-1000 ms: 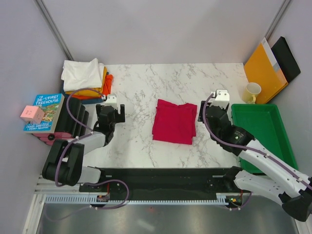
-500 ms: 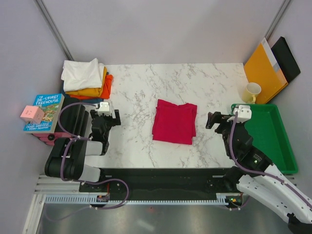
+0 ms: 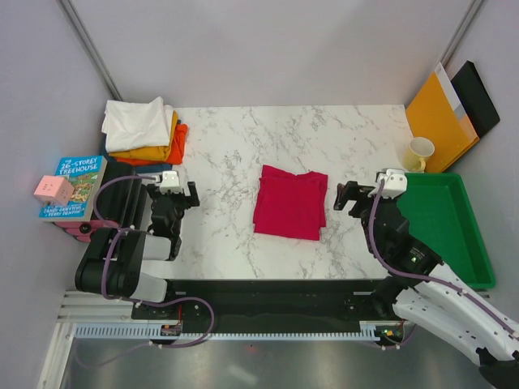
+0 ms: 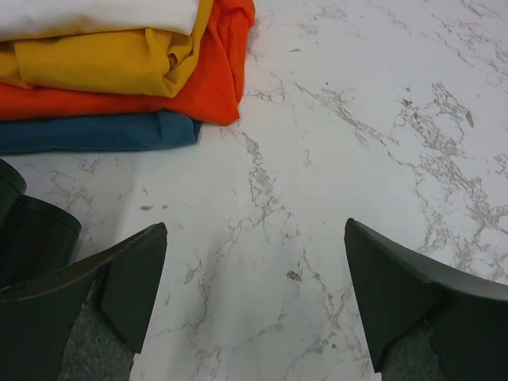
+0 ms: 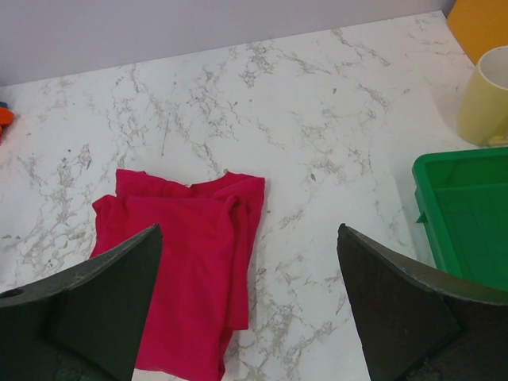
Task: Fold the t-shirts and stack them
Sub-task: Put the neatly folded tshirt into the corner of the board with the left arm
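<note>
This is a robotics lab cell. A white marble-patterned tabletop (image 3: 243, 138) is boxed in by plain grey partition walls (image 3: 268, 49), and two black-and-white robot arms (image 3: 426, 275) are bolted to a black base rail (image 3: 268, 296). Laid out around them are a pile of folded cotton t-shirts (image 3: 142, 130), a blue paperback book (image 3: 73, 186) and a green plastic tray (image 3: 446, 219).

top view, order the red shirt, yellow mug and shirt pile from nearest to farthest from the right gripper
1. red shirt, just left of the right gripper
2. yellow mug, back right
3. shirt pile, back left corner
</note>
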{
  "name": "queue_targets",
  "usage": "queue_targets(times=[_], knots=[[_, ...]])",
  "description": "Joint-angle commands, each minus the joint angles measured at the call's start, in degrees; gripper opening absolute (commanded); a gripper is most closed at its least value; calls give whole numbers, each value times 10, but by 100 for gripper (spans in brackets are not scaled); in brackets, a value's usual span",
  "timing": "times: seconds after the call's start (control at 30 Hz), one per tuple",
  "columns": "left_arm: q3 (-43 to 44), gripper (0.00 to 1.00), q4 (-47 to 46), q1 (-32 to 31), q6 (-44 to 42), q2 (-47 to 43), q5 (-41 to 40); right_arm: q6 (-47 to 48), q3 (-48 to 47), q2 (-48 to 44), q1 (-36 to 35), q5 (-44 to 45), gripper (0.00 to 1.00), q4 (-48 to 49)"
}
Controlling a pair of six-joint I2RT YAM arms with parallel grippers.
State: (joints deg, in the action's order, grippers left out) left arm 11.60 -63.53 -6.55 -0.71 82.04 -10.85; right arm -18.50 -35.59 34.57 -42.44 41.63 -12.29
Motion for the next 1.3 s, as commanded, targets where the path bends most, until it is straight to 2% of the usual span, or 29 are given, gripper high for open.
queue_targets(times=[0.0, 0.3, 0.4, 0.5, 0.53, 0.67, 0.87, 1.0, 1.07, 1.17, 1.23, 1.27], knots=[[0, 100, -48, 0, 14, 6, -29, -7, 1, 10, -2, -15, 98, 64], [-1, 100, -47, 0, 15, 6, -28, 33, -14, 90, -2, 3, 98, 161], [-1, 100, -47, 0, 15, 6, -29, 42, -48, 147, -2, 29, 98, 170], [-1, 100, -48, 0, 15, 7, -29, -1, -135, 223, -2, 59, 98, 102], [-1, 100, -48, 0, 15, 5, -29, -36, -159, 260, -3, 63, 98, 51], [-1, 100, -48, 0, 15, 7, -28, -92, -276, 333, -23, 96, 98, -41], [-1, 100, -48, 0, 15, 6, -28, -161, -376, 400, -68, 159, 98, -165], [-1, 100, -48, 0, 15, 6, -22, -210, -409, 436, -92, 212, 98, -255], [2, 100, -40, 0, -10, 5, 25, -240, -410, 455, -106, 257, 98, -303], [3, 100, -39, 4, -14, 2, 45, -261, -413, 474, -106, 222, 98, -338], [12, 100, 3, 18, -38, -18, 143, -299, -424, 500, -107, 209, 98, -389], [25, 100, 32, 21, -38, -26, 163, -319, -429, 508, -107, 209, 98, -407]])
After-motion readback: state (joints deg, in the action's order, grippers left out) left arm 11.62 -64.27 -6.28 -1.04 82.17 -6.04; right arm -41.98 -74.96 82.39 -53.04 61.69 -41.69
